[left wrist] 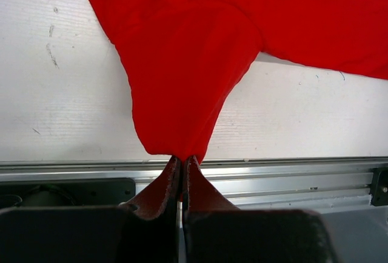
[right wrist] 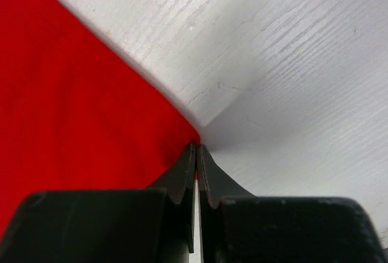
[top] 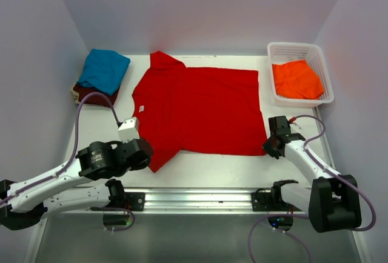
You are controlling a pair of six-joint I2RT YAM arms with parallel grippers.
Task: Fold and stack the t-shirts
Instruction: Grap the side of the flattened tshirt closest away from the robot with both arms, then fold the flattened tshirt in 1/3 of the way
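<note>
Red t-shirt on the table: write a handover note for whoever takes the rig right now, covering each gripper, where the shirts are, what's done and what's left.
Left gripper: shut on the red t-shirt at its near sleeve tip.
Right gripper: shut on the same shirt's near hem corner.
The red t-shirt lies spread flat and unfolded.
Done: the teal t-shirt sits folded on the maroon t-shirt at the far left.
Left: fold the red one and stack it. The orange t-shirt is in the white basket at the far right, apparently not folded.
</note>
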